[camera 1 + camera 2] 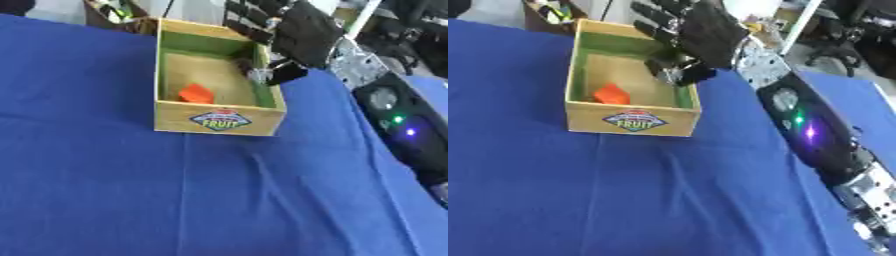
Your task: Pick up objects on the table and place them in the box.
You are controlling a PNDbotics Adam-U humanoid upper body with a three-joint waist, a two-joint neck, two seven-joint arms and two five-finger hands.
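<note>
Toward the upper centre, the right hand point(702, 30) hovers open over the wooden fruit box point(627, 120), holding nothing; the orange block point(611, 94) inside looks light, rigid, easily pinched by its sides.

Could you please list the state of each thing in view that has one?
Box: upright on the blue cloth, open at the top.
Orange object: lying inside the box, on its floor.
Right hand: over the box's far right corner, fingers mostly straight, holding nothing I can see.
Arm lights: lit, green and violet.
Cloth: spread over the table, slightly creased.
Left hand: not in view.
</note>
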